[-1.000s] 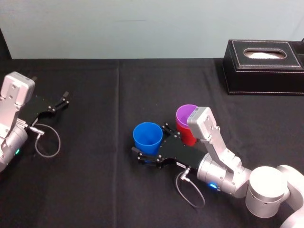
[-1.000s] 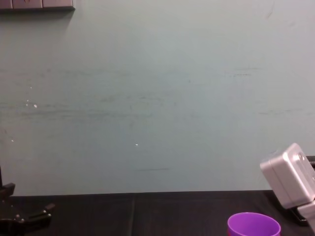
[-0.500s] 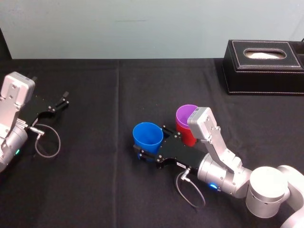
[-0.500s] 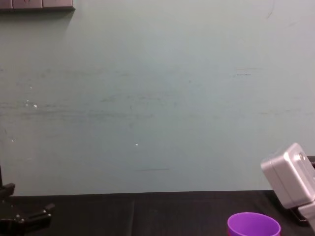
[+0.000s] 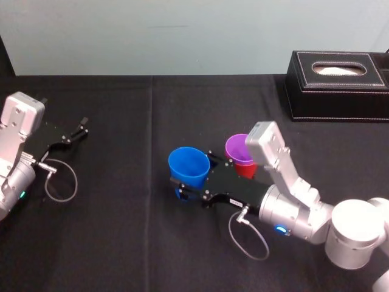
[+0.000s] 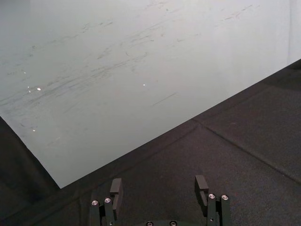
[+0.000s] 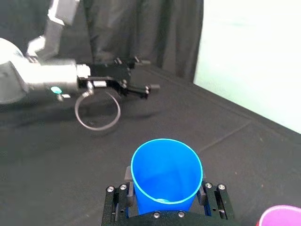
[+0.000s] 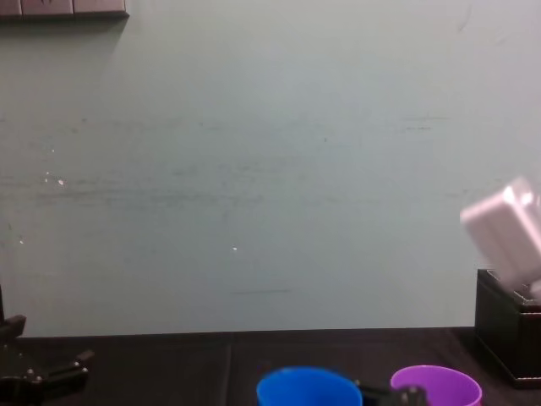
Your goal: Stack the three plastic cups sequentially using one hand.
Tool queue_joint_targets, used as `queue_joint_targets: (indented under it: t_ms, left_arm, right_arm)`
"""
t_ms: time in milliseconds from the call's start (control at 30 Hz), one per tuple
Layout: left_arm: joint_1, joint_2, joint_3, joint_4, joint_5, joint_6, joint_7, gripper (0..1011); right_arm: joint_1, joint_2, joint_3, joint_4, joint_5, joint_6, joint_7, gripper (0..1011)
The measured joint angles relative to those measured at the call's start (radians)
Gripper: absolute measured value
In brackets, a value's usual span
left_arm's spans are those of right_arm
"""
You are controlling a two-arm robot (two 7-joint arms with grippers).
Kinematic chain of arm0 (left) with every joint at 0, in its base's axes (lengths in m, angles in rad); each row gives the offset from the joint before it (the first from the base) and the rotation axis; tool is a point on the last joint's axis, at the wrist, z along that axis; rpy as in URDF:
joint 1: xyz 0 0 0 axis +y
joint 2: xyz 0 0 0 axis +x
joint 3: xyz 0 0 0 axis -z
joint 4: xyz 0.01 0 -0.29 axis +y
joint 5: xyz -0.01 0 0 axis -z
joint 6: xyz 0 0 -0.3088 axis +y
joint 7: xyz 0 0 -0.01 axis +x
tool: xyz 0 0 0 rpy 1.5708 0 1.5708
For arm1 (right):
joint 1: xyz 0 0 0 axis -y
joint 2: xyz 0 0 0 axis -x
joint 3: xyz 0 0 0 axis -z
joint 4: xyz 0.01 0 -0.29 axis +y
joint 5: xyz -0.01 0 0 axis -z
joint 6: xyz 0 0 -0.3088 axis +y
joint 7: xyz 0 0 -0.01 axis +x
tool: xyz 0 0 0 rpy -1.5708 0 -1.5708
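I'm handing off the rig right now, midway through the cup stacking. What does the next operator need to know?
Right gripper: shut on the blue cup, which looks held just off the table, to the left of the other two cups.
Left gripper: open, empty, parked above the table at far left.
Done: the purple cup sits nested in the red cup.
Left: carry the blue cup over the purple one, lower it in, release.
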State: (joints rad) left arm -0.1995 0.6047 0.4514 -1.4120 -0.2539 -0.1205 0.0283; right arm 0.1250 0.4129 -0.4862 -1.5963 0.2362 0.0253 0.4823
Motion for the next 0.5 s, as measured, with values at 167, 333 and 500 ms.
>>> queue_joint_targets:
  t_ms: [167,333,500]
  left_arm:
    - [0.000,0.000,0.000,0.000,0.000,0.000,0.000,1005]
    - [0.000,0.000,0.000,0.000,0.000,0.000,0.000,1005]
    - [0.000,0.000,0.000,0.000,0.000,0.000,0.000,1005]
  right_arm:
    - [0.004,0.030,0.023,-0.088,0.071,0.082,0.030,734]
    - [0.021,0.057,0.051,-0.148,0.126,0.152,0.037,735]
    - [0.046,0.093,0.085,-0.193,0.169,0.205,0.038,734]
